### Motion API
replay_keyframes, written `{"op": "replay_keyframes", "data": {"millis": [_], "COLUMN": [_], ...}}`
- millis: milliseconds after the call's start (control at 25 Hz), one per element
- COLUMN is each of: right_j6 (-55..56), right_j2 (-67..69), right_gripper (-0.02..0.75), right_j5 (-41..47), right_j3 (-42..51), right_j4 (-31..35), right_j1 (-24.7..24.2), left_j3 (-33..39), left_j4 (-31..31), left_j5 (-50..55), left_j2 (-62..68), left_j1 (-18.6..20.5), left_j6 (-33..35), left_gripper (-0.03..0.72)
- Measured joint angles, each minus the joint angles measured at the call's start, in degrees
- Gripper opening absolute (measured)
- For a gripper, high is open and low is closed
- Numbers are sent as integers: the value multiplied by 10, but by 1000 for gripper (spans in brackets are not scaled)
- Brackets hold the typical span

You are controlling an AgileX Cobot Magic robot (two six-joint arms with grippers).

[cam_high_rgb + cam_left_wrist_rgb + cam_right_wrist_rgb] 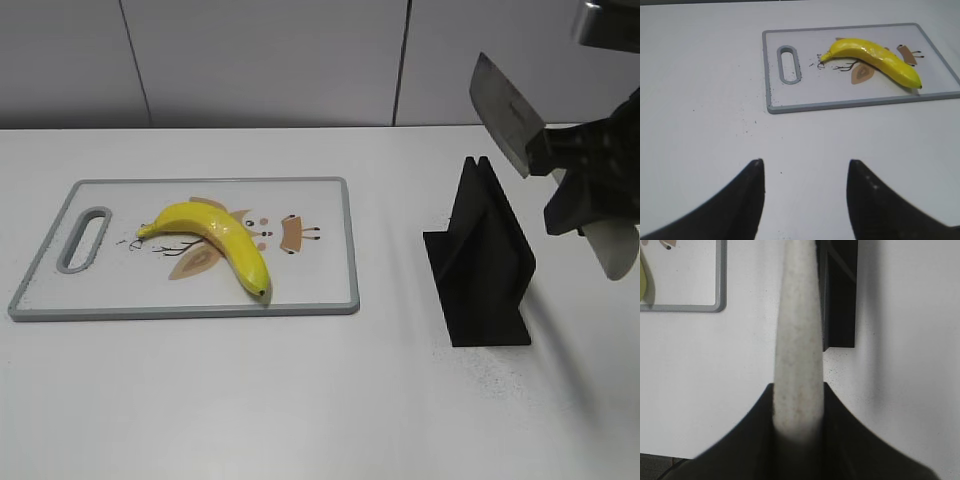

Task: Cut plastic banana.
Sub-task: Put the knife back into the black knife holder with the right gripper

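Gripping a knife [508, 112] aloft, right claw [585, 185] partly cropped, left claw [805, 172] parted, banana [215, 240] whole on board [330, 300].

Yellow banana [215, 238], grey-rimmed white board [330, 305]

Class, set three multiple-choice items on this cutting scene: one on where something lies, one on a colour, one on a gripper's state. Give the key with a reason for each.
1. Where does the banana lie?
A. on the cutting board
B. on the bare table
C. in the black knife stand

2. What colour is the knife stand?
A. white
B. black
C. yellow

3. What is the state of the right gripper?
A. open and empty
B. shut on the banana
C. shut on the knife

Key:
1 A, the banana rests across the board's printed face.
2 B, the stand is black against the white table.
3 C, the right wrist view shows the handle clamped between the jaws, blade raised above the stand.
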Motion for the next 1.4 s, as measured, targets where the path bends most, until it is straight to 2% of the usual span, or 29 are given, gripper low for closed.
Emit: {"op": "replay_keyframes", "data": {"millis": [320, 520, 1040, 1400], "right_j6": [9, 26, 20, 16], "right_j2": [6, 19, 63, 93], "right_gripper": [162, 162, 162, 162], "right_j5": [-6, -7, -15, -37], "right_j3": [0, 0, 1, 42], "right_j4": [-16, -39, -34, -27], "right_j1": [0, 0, 0, 1], "left_j3": [0, 0, 0, 0], "left_j4": [-26, -28, -29, -30], "left_j5": [-6, -6, -7, -7], "left_j2": [0, 0, 0, 0], "left_j1": [0, 0, 0, 0], "left_j6": [49, 52, 52, 52], "left_gripper": [516, 516, 516, 516]}}
